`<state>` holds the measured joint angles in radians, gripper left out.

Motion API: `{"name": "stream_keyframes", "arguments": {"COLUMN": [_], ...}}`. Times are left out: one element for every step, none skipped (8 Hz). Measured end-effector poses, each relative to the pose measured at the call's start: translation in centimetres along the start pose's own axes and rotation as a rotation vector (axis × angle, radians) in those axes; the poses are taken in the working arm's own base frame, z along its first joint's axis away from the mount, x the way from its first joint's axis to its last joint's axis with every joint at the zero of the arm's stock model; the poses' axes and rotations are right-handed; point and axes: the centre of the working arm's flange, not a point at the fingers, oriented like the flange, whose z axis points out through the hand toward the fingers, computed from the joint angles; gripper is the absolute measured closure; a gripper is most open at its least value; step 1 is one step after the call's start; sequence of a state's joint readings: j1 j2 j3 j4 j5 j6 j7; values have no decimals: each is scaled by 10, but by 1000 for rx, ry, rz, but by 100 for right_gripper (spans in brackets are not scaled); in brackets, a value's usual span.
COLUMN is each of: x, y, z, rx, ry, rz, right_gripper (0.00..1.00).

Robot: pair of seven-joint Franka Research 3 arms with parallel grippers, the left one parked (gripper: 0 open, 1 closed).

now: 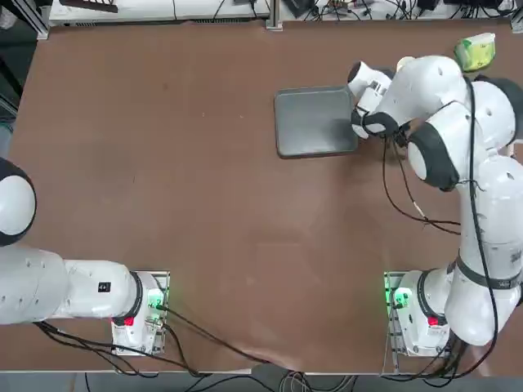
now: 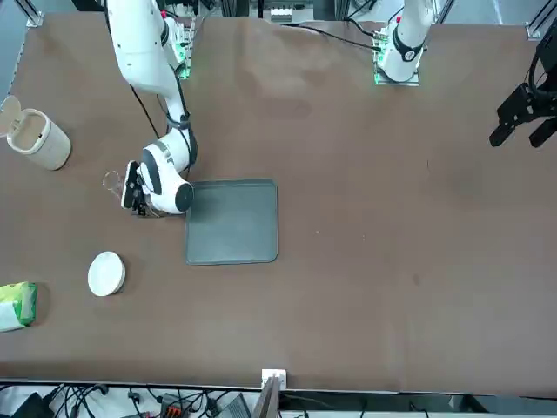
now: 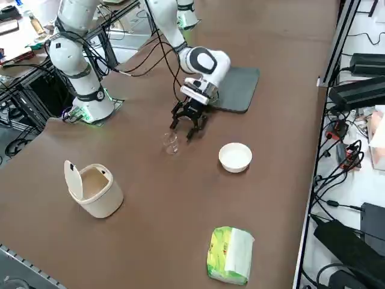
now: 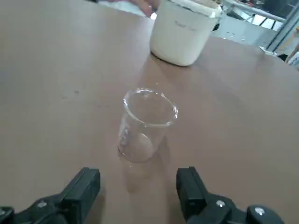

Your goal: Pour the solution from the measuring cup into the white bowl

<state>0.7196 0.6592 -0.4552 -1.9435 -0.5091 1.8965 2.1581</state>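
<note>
The measuring cup (image 4: 145, 125), tiny and clear, stands upright on the brown table; it also shows faintly as the cup (image 3: 171, 143) and the cup (image 2: 112, 182). My right gripper (image 3: 189, 123) hovers low just short of it, open, with nothing between the black fingers (image 4: 83, 190); in the wrist view the gripper (image 4: 138, 189) frames the cup ahead. In the front view the gripper (image 2: 130, 186) sits beside the cup. The white bowl (image 3: 235, 157) rests on the table apart from the cup, also seen as the bowl (image 2: 106, 273). In the top view the arm hides the cup.
A grey tray (image 1: 315, 122) lies beside the gripper, also the tray (image 2: 231, 220). A cream-white cylindrical container (image 3: 94, 190) with an open lid stands beyond the cup. A green-yellow packet (image 3: 230, 254) lies near the table edge. Cables and gear line the table's sides.
</note>
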Motion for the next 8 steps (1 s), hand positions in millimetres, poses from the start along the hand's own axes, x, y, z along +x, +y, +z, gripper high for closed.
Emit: {"name": "stream_keyframes", "arguments": {"x": [22, 53, 92, 135, 173, 208, 238, 265], "y": [3, 10, 20, 31, 39, 41, 39, 36], "z": [-27, -63, -102, -138, -165, -185, -194, -196], "rx": [11, 39, 70, 109, 149, 191, 235, 288], "ry": [-45, -115, -195, -258, -306, -358, -396, -425], "rz": [-94, -206, -321, -443, -549, -652, -766, -890], "right_gripper": [0, 0, 0, 0, 0, 0, 0, 0]}}
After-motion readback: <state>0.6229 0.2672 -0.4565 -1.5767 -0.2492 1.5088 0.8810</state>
